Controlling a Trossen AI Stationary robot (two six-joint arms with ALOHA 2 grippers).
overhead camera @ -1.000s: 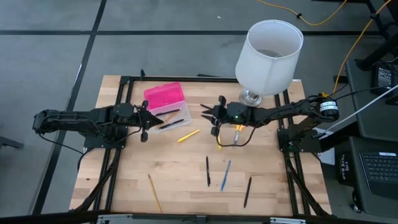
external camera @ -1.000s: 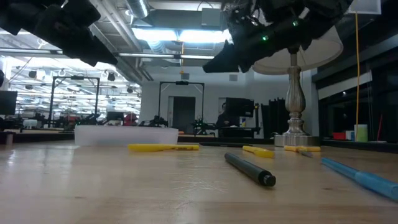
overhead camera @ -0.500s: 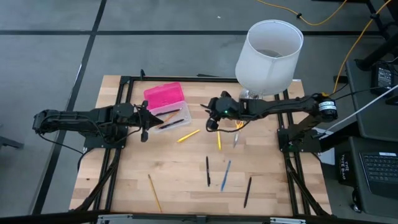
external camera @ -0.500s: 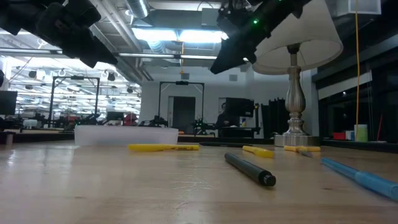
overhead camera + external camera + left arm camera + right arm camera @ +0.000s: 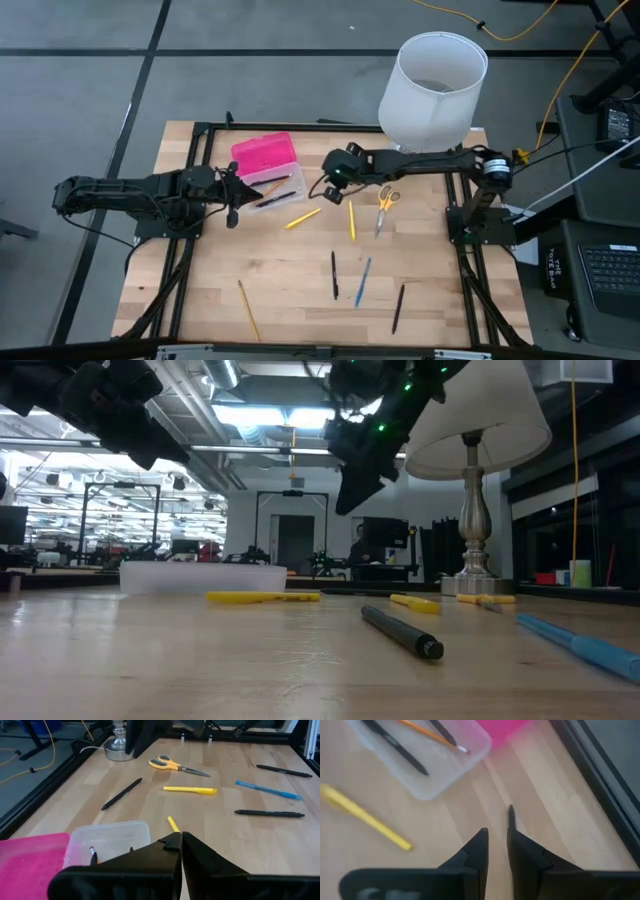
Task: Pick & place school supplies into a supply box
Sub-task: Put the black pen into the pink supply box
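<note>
Supply box (image 5: 268,166) on your desk (image 5: 300,300): long axis 8-to-2 o'clock. Left gripper (image 5: 233,190) clenched, empty; right gripper (image 5: 331,186) parted, empty.

So the pink-lidded clear plastic supply box (image 5: 266,170) sits at the far left of the wooden counter (image 5: 300,290), a couple of pens inside. Right of it lie a yellow marker (image 5: 302,218), another yellow pen (image 5: 351,220), then the yellow-handled scissors (image 5: 382,208); the white lampshade (image 5: 432,92) stands behind those.
</note>
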